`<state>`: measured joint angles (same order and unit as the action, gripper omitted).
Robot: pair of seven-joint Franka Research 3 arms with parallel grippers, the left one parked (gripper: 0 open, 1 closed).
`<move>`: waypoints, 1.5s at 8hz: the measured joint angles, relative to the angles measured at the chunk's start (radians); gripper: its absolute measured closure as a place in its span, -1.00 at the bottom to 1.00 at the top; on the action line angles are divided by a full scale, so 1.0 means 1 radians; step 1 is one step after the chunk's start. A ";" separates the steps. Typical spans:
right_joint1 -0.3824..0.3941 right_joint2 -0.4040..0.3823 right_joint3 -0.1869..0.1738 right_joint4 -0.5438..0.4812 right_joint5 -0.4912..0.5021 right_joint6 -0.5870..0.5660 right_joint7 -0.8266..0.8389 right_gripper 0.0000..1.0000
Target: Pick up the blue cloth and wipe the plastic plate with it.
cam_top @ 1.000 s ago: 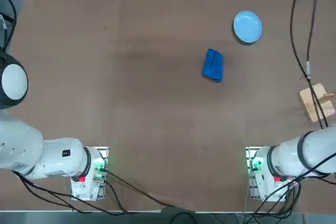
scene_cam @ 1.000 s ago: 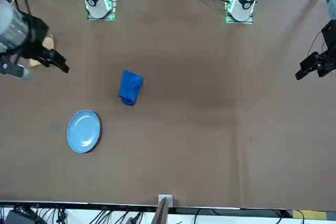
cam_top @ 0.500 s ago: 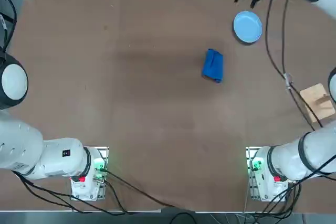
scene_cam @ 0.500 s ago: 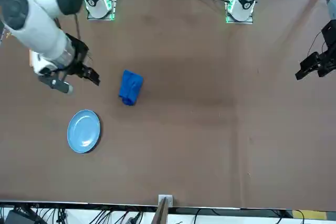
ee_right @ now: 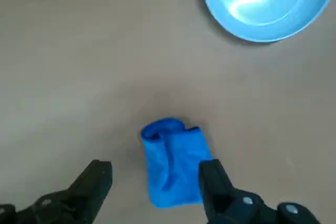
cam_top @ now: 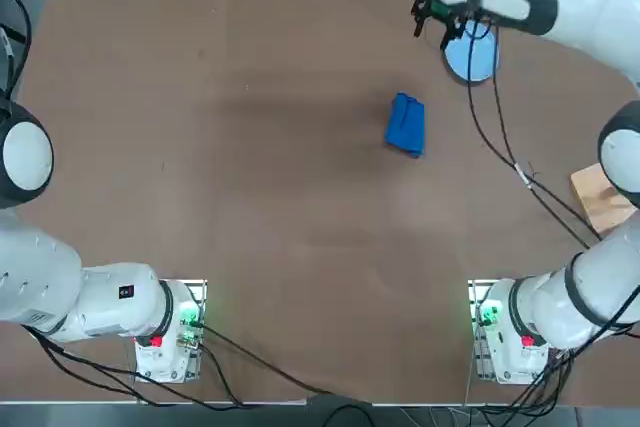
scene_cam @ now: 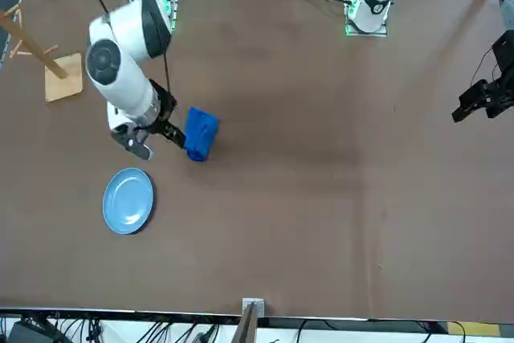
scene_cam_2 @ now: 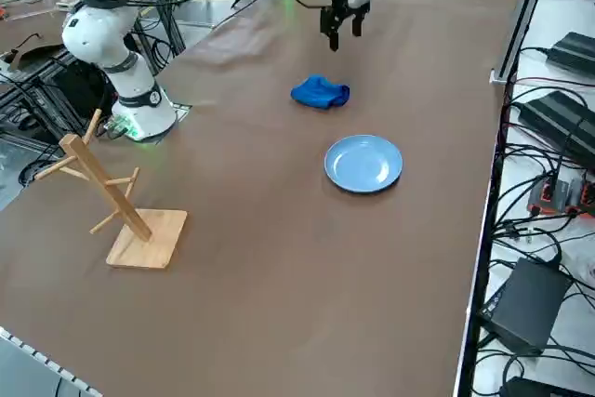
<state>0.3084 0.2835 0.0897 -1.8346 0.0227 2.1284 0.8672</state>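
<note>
The right gripper [ee_right: 155, 179] hangs in the air above the table [cam_top: 250, 197] with its two fingers [ee_right: 212, 182] spread apart and nothing between them. In the wrist view the blue cloth [ee_right: 173, 163] lies on the table below the gripper, crumpled into a small folded heap; much of it shows in the gap between the fingers, and its edge runs alongside one of them, though the gripper is clearly raised off it. From the right side the gripper [scene_cam_2: 342, 33] hangs above the table beyond the cloth [scene_cam_2: 320, 93], not touching it. In the front view the gripper [scene_cam: 152, 140] appears just beside the cloth [scene_cam: 200, 134], toward the plate's side. The plastic plate [ee_right: 268, 1] lies flat on the table near the cloth but apart from it, with bare tabletop between them. From overhead the cloth [cam_top: 406, 125] lies right of the table's middle and the plate [cam_top: 473, 55] lies farther out toward the far right corner, partly covered by the arm. A wooden rack [scene_cam_2: 116, 202] stands well apart near the table's right edge.
</note>
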 joint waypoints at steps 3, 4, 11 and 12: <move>0.040 0.056 -0.001 -0.121 -0.006 0.210 0.053 -1.00; 0.061 0.076 -0.001 -0.150 -0.011 0.263 0.077 -1.00; 0.110 0.184 -0.012 -0.178 -0.102 0.359 0.187 -1.00; 0.114 0.184 -0.012 -0.179 -0.102 0.359 0.187 -1.00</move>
<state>0.4223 0.4673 0.0776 -2.0137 -0.0795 2.4873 1.0544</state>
